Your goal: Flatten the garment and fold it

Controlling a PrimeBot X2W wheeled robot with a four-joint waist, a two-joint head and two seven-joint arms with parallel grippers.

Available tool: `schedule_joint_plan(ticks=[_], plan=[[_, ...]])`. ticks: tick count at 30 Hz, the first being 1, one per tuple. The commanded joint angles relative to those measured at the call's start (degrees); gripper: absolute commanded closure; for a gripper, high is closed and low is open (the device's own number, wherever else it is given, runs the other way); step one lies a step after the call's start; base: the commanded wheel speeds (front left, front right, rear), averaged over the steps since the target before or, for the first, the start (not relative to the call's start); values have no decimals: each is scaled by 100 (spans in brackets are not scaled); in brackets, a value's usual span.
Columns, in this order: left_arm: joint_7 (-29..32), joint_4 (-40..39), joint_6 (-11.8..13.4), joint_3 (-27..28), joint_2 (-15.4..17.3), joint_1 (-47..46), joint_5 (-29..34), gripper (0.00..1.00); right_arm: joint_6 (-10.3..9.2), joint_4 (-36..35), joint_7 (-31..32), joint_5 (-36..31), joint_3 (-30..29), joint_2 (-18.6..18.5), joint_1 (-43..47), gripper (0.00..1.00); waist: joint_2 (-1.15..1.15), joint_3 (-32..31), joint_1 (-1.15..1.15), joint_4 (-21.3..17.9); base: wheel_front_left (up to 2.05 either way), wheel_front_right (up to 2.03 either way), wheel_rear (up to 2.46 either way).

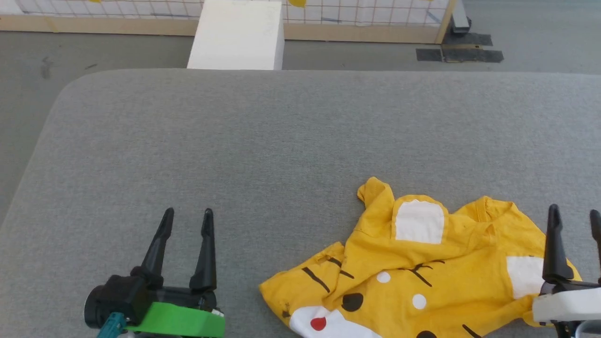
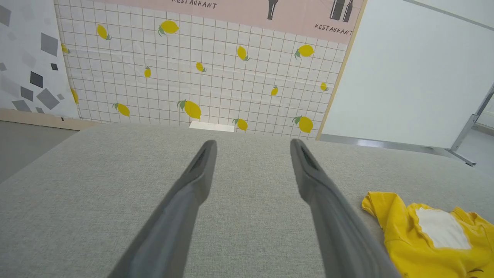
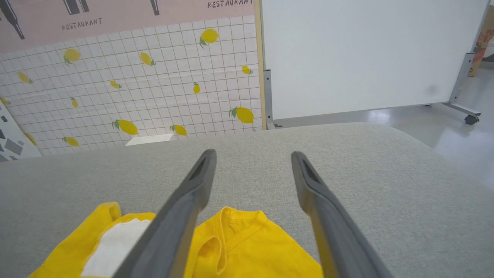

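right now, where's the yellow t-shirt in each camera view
Head view: the garment lies crumpled at the lower right, on the grey table.
Left wrist view: the garment sits in the bottom right corner.
Right wrist view: the garment runs along the bottom edge, from left to centre.
Shared landmark: the white block beyond the table's far edge, small in both wrist views.

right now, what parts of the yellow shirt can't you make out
Near part of the garment: head view, cut off by the bottom edge.
Its right side: head view, behind the right gripper; right wrist view, behind a finger.
Its sleeves: lost in crumpled folds.
Left wrist view: most of it cut off by the right and bottom edges.
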Motion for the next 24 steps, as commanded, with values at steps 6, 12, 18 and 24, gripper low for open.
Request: schedule_joint_plan(ticks=[6,12,18,24], plan=[[112,186,-76,-603,234,-408,255,0,-8,-53,-106,29,-142,16,-91,0,0,137,0,-90,0,0,0],[1506,688,-93,-2229,856,-1384,111,0,-8,-315,29,34,-221,16,-233,0,0,312,0,-18,0,0,0],[2724,1138,-94,-3646,1270,-2144,-557,0,-8,-657,232,37,-117,17,-267,0,0,463,0,-79,0,0,0],[3271,1750,-95,-4508,1481,-2621,-1016,0,-8,-842,353,73,-35,17,-213,0,0,530,0,-183,0,0,0]])
